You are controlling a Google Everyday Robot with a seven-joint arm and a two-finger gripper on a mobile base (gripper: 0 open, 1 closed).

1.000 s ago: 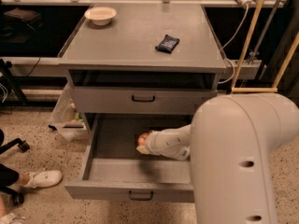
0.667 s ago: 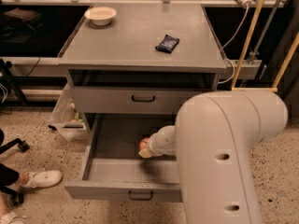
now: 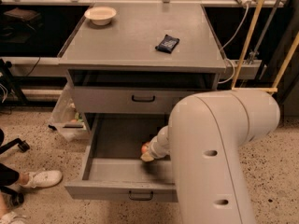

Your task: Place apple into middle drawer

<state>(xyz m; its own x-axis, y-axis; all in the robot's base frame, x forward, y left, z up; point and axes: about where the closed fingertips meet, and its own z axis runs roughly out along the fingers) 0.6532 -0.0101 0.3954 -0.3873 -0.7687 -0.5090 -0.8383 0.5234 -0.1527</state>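
Observation:
The middle drawer [image 3: 114, 139] is pulled out, showing its flat grey floor, with its small dark handle at the front. My gripper [image 3: 148, 153] reaches down into it from the right, close above the floor near the drawer's middle. The red-orange apple [image 3: 144, 148] shows as a small patch right at the gripper's tip, inside the drawer. My large pale arm [image 3: 219, 162] hides the drawer's right part.
The closed drawer front [image 3: 140, 98] sits above. On the cabinet top lie a dark blue snack packet [image 3: 167, 43] and a white bowl [image 3: 100, 15]. A clear plastic bin [image 3: 65, 118] stands left of the cabinet, and a person's shoe [image 3: 42, 178] is on the floor.
My gripper with the apple at its tip has moved lower into the drawer and a little forward. My arm has swung further across the drawer's right side.

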